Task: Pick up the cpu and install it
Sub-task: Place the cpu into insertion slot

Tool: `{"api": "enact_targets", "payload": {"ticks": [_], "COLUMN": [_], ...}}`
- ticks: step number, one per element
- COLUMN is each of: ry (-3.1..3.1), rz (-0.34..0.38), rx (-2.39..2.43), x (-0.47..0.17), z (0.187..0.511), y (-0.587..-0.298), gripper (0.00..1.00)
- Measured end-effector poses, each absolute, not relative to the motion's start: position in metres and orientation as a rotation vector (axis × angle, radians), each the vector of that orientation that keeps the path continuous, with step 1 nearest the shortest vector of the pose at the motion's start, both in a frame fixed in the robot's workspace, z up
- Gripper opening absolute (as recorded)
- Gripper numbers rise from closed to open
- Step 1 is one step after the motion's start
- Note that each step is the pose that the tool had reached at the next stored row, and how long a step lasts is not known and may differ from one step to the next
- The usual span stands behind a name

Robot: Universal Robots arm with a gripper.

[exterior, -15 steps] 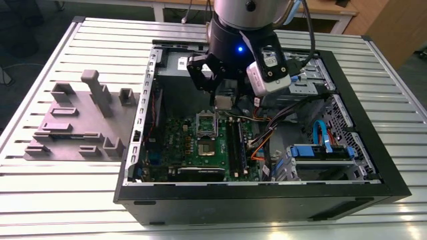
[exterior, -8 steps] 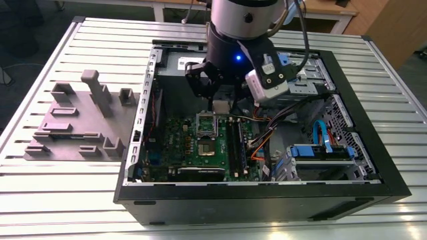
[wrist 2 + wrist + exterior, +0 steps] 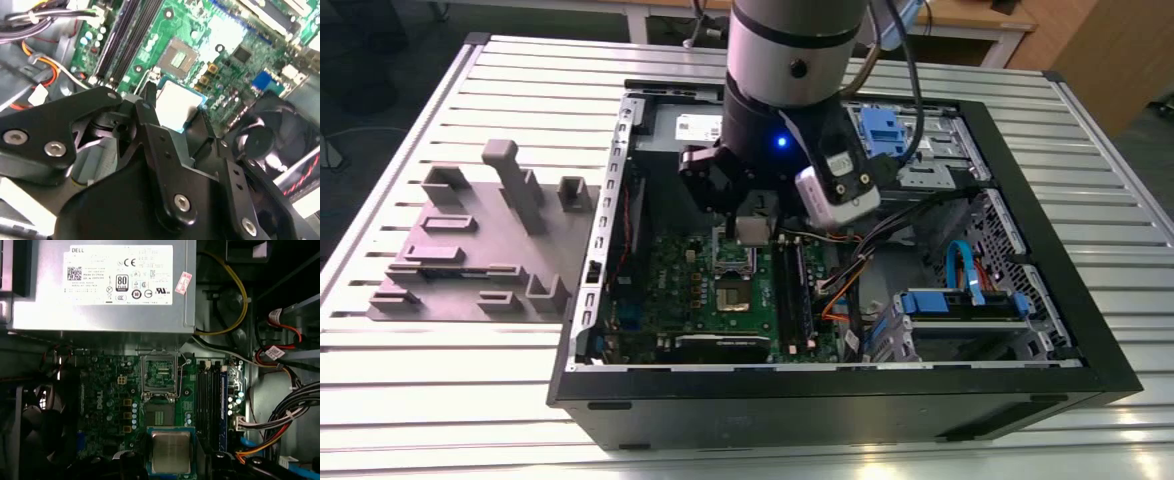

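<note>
1. The cpu (image 3: 171,452) hangs above the green motherboard (image 3: 110,390), near the open socket (image 3: 159,415).
2. The gripper (image 3: 174,105) is narrow, clamping the cpu at two sides.
3. The open computer case (image 3: 854,405) around them lies on the table (image 3: 427,400), beside a purple-grey tray (image 3: 454,250).

The cpu (image 3: 171,452) shows just beside the open socket (image 3: 160,415) on the green motherboard (image 3: 112,400). A grey power supply (image 3: 40,310) (white-labelled) lies beyond.
</note>
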State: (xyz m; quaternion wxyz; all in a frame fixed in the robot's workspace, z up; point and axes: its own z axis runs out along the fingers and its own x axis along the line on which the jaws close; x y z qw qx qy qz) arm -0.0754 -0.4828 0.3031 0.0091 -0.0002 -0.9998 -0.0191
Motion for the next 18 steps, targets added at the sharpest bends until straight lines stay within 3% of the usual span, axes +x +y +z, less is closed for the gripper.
{"api": "enact_targets", "payload": {"ticks": [18], "ry": [-3.123], "rz": [-0.060], "rx": [-0.052], "x": [-0.075], "z": [0.270], "y": [-0.484], "gripper": [0.47]}}
